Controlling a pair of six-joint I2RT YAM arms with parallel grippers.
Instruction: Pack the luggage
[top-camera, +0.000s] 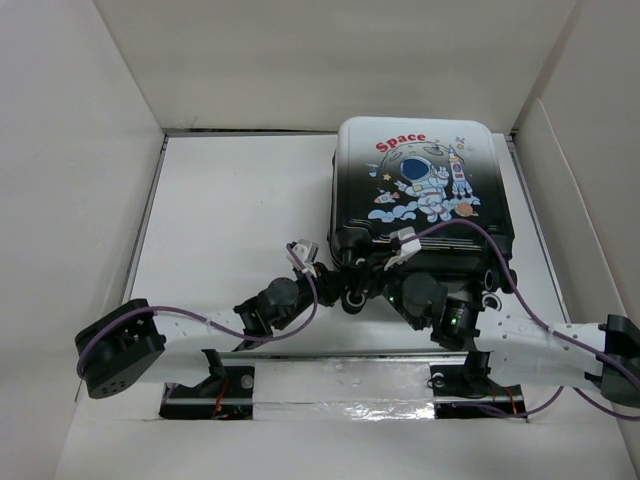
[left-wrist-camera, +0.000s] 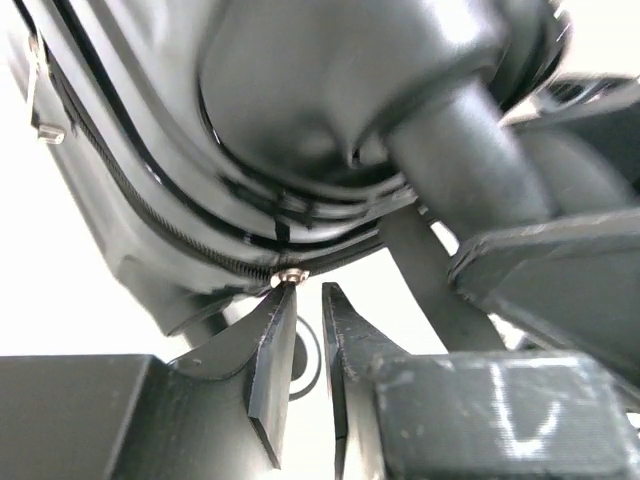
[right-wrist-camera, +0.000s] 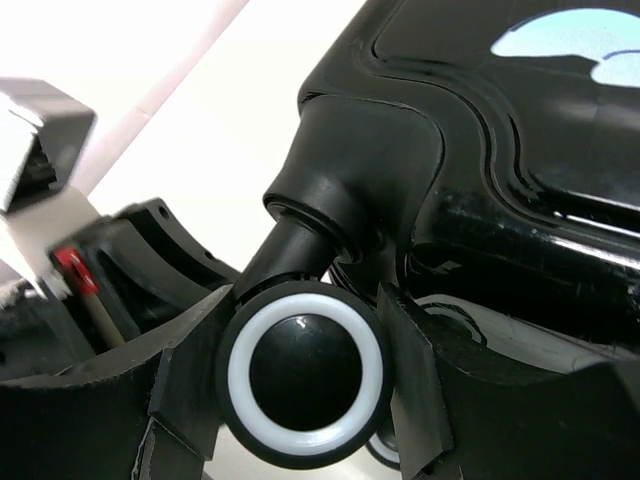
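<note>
Item: luggage, one small hard-shell case, closed and lying flat with its printed face up, on the far right part of the table, its wheeled end towards the arms. Shell: glossy moulded plastic, judged stiff and slippery, offering no purchase on the broad faces. It is probably light if little is inside, though the contents are not visible. Take-hold points: the protruding caster wheel and its stem, and the zip running round the edge, with a small metal stud on it. Right end effector: closed around the caster wheel, one finger on each side. The wheel is likely to swivel or roll under load, so the hold is judged unsteady. Left end effector: jaws narrow, with only a slim gap, and tips at the stud. Whether it pinches a zip pull cannot be told.
</note>
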